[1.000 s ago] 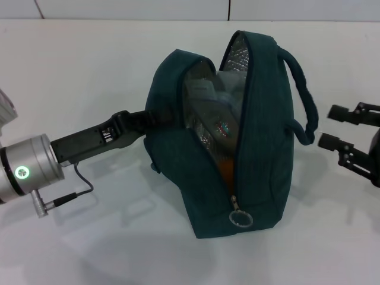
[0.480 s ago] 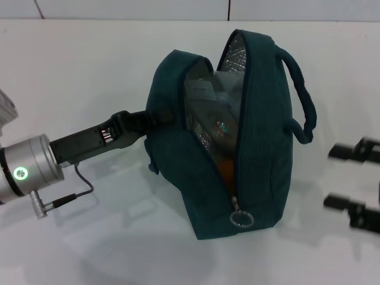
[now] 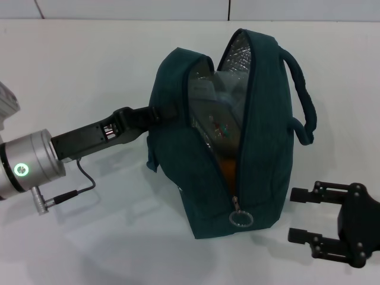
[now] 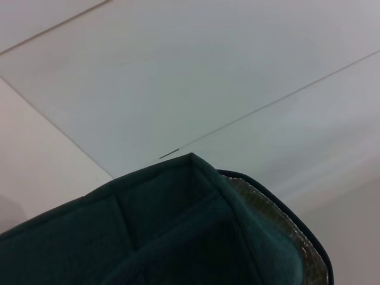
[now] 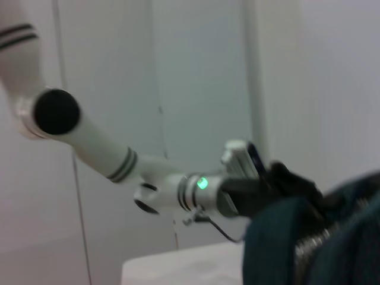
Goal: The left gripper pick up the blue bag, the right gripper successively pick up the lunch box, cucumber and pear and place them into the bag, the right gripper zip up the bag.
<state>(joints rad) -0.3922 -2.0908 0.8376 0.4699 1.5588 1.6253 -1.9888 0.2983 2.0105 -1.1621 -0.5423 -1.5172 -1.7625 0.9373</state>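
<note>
Teal-blue fabric fills the middle of the scene: the blue bag stands upright on a white bench, its zipper undone so the top gapes and the silver foil lining shows. Inside, the clear lunch box leans against the lining, its small red-and-blue sticker visible, and a patch of orange, the pear, sits lower down beneath it. A metal ring zipper pull hangs at the bottom of the open zipper, on the side of the bag nearest the viewer. One loop handle arcs off the bag's right side. The left gripper reaches in from the left and is clenched on the bag's left wall near the rim; a green light glows on its silver wrist. The right gripper hovers low at the bag's right, near the bench's front edge, its two fingers spread apart and grasping nothing, close to the bag but not touching it.
</note>
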